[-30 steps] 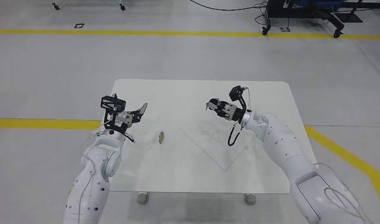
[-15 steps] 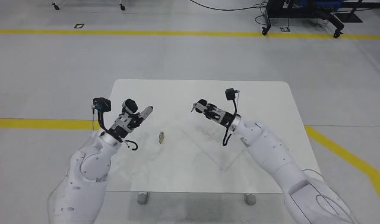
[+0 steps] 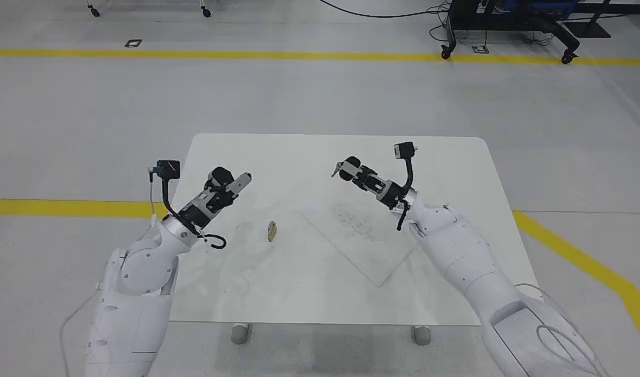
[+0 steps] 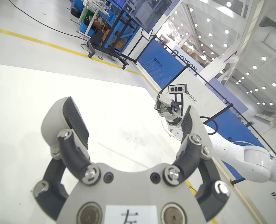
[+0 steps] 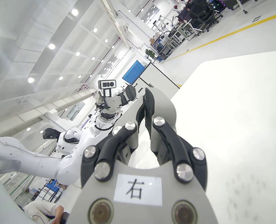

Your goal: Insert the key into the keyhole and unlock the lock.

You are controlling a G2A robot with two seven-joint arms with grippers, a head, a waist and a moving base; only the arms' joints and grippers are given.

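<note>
Still the grabbing step: left claw (image 4: pixel 129 107) hung wide open, right claw (image 5: pixel 145 100) was pinched shut, holding the key. Next move needed bringing the claws together so the left could take the key.

White, smooth shells cover the left arm (image 3: pixel 150 267) and the right arm (image 3: pixel 460 252), rounded at each joint. A black cable (image 3: pixel 212 241) loops from the left wrist, and a second cable (image 3: pixel 402 217) from the right. Each wrist bears a small black camera (image 3: pixel 166 167) on a thin stalk. The left gripper (image 4: pixel 129 108) has a grey metal palm plate (image 4: pixel 128 187), black linkage bars (image 4: pixel 70 150) pinned with silver slotted screws (image 4: pixel 91 172), and pale grey fingers (image 4: pixel 51 122) faced with black ribbed pads (image 4: pixel 76 117). The right gripper (image 5: pixel 146 99) is built alike. A white label (image 5: pixel 138 188) with one black character marks each plate
</note>
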